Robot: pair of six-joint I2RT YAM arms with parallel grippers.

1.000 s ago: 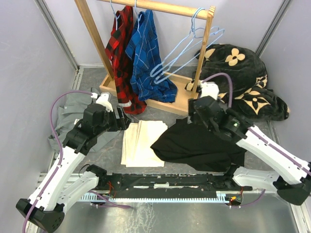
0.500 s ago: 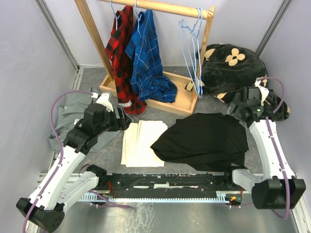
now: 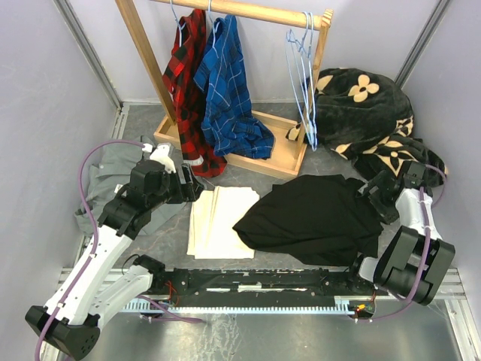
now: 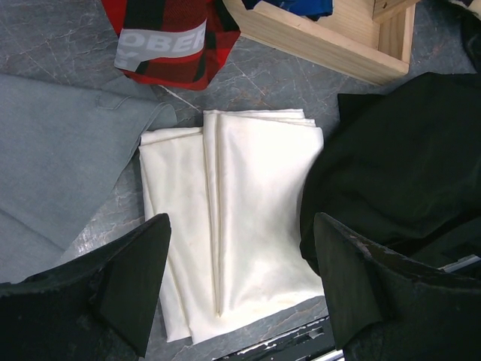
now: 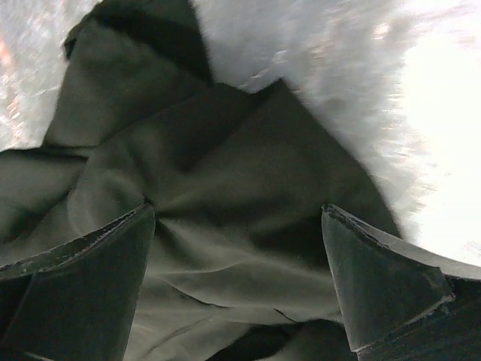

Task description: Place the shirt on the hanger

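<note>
My right claw, spread wide and holding nothing, sits at the right edge of the shirt, which stretches left from it, while the hanger hangs farther back.

The shirt lies crumpled (hanger on the rack).

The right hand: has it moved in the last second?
Yes. The right hand swung rightward, away from the wooden rack, and now hangs open over the right edge of the black shirt, near the flowered blanket.

Pale lilac walls enclose grey marbled floor.
</note>
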